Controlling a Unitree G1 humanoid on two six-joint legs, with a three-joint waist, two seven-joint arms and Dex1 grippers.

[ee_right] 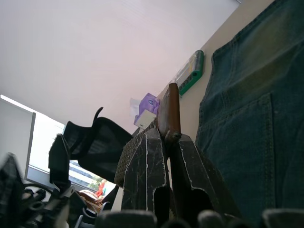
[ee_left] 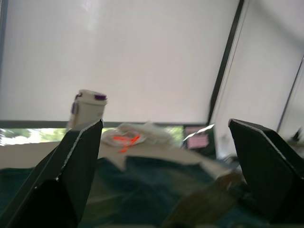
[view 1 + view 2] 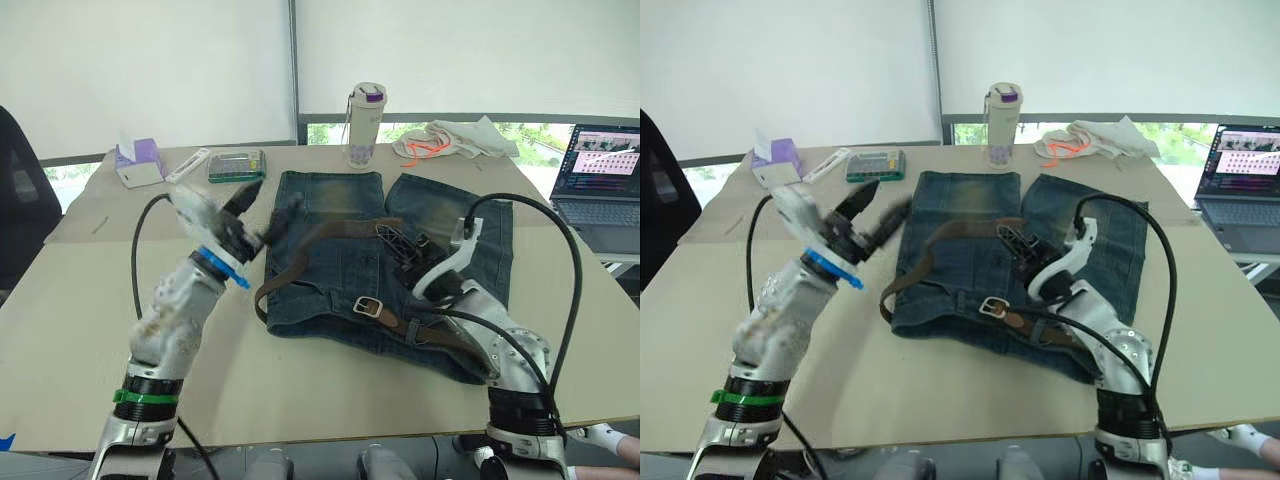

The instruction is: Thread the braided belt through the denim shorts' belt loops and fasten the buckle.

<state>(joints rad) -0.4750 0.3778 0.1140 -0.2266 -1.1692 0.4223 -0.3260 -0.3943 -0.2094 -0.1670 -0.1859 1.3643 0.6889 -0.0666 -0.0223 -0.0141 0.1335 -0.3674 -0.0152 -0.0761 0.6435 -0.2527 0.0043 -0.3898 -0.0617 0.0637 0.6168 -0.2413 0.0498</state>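
The denim shorts (image 3: 345, 255) lie flat on the table (image 3: 90, 300), waistband at the near edge. The braided belt (image 3: 300, 250) runs along the waistband's right part, past the silver buckle (image 3: 367, 306), then loops off the shorts' left edge and arcs back over the denim. My right gripper (image 3: 397, 243) is shut on that raised strap (image 1: 169, 111) above the middle of the shorts. My left gripper (image 3: 262, 212) hovers open over the shorts' left edge, its black fingers (image 2: 78, 161) spread wide with nothing between them. The belt loops are too small to make out.
Along the table's far edge stand a purple tissue box (image 3: 138, 160), a green case (image 3: 237, 165), a tall bottle (image 3: 365, 123) and a white cloth with orange cord (image 3: 450, 142). An open laptop (image 3: 600, 180) sits at far right. A black chair (image 3: 20, 190) stands on the left.
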